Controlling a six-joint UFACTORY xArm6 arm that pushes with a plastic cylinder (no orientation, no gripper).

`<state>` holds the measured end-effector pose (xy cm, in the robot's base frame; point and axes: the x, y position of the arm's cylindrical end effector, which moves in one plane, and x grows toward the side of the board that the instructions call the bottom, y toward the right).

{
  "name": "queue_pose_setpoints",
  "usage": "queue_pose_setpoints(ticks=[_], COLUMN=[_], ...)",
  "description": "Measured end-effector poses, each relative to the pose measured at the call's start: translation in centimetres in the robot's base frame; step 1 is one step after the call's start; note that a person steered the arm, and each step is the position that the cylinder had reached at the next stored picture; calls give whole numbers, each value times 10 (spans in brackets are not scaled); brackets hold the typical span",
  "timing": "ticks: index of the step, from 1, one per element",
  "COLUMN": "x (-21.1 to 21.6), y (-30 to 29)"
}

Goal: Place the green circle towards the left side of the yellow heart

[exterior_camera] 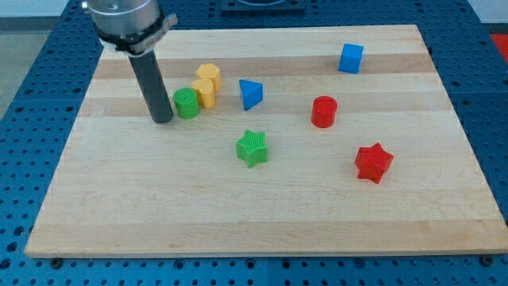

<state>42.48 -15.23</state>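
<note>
Wooden board (262, 214) fills most of view, on blue perforated bench (24, 71). Dark rod drops from view's top left; my tip (162, 119) on the board, just beside green circle (186, 103), on its left & slightly toward view's bottom. Touching or a hair apart: can't tell. No gripper on this rig, so no jaws to call apart or together, just a bare rod end.

Green circle sits against yellow heart (204, 93), at heart's lower-left edge, apparently touching. Second yellow block (209, 75), shape unclear, directly behind heart toward view's top, also abutting.

Elsewhere, well apart from the action: blue triangle (251, 94) just right of the yellow pair, green star (252, 148) below centre, red cylinder (324, 111) right of centre, red star (373, 163) lower right, blue cube (351, 58) upper right.

Judgement: task looks essentially done; circle already on heart's left side. To finish well: no further push toward view's right, since circle is jammed on heart & any shove would carry both yellow blocks along, maybe into blue triangle. If nudge wanted, tiny one toward view's top to square circle level w/ heart, contact from circle's lower side, slow. Otherwise back tip off toward view's left, straight away from circle, w/o dragging its edge.
</note>
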Motion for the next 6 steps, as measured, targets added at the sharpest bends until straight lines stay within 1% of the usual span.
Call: queue_pose_setpoints(ticks=[1,2,3,4,6], x=[27,30,10,-18,-35], y=[13,13,19,19,18])
